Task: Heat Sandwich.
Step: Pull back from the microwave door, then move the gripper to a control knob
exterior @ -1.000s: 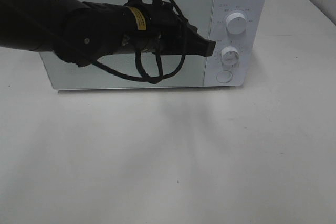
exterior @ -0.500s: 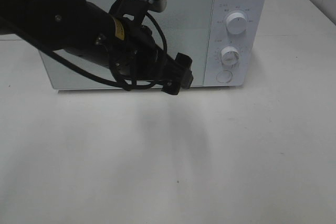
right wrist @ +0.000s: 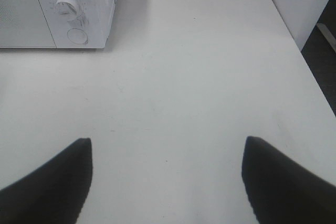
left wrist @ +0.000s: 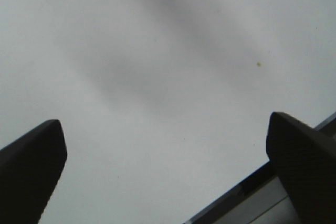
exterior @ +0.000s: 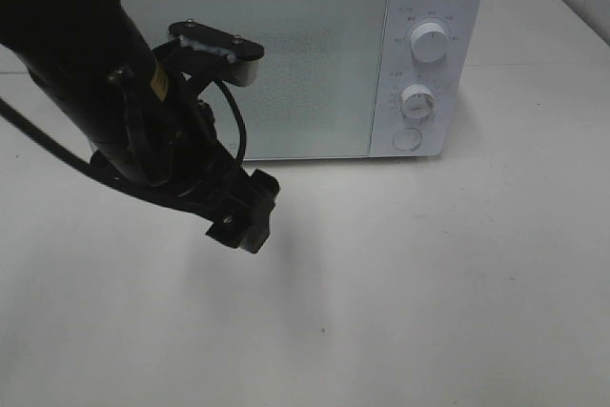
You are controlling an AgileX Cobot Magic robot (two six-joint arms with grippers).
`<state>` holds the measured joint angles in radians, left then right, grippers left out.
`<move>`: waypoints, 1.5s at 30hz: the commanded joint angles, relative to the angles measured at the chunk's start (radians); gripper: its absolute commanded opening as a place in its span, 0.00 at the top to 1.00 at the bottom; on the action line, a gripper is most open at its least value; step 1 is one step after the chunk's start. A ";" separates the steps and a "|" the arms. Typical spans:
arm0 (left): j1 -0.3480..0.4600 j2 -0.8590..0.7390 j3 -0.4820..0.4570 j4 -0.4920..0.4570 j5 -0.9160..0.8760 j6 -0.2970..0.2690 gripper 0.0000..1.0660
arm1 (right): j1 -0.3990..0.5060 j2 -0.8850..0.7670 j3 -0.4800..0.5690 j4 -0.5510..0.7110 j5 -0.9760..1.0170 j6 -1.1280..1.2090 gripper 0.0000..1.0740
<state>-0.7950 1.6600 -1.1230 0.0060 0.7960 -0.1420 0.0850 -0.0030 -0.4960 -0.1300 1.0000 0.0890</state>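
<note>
The white microwave point(exterior: 286, 54) stands at the back of the table with its frosted door point(exterior: 253, 69) closed. The sandwich is out of view. My left gripper point(exterior: 243, 226) hangs low over the table in front of the microwave's left half, well away from the knobs. In the left wrist view its fingers point(left wrist: 31, 156) are spread wide, so the left gripper point(left wrist: 165, 140) is open with only bare table between them. My right gripper point(right wrist: 168, 161) is open too, empty, over the table to the right of the microwave point(right wrist: 31, 14); it does not show in the exterior high view.
The microwave's panel carries an upper knob point(exterior: 430, 42), a lower knob point(exterior: 417, 101) and a round button point(exterior: 407, 139). White tabletop point(exterior: 429, 283) spreads in front and to the right. The table's right edge point(right wrist: 315, 77) shows in the right wrist view.
My left arm has drawn back from the lower knob, swinging down and left toward the table's front. Its gripper stayed open. The right gripper has not moved.
</note>
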 commanded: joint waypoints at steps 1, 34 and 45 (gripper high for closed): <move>0.012 -0.030 0.001 0.000 0.063 -0.008 0.07 | -0.004 -0.029 0.000 0.002 -0.003 0.003 0.30; 0.847 -0.537 0.076 -0.151 0.309 0.224 0.08 | -0.004 -0.029 0.000 0.002 -0.003 0.003 0.30; 0.847 -0.785 0.334 -0.137 0.282 0.233 0.08 | -0.004 -0.029 0.000 0.002 -0.003 0.003 0.30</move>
<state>0.0500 0.9180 -0.8160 -0.1320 1.0890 0.0900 0.0850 -0.0030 -0.4960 -0.1300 1.0000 0.0890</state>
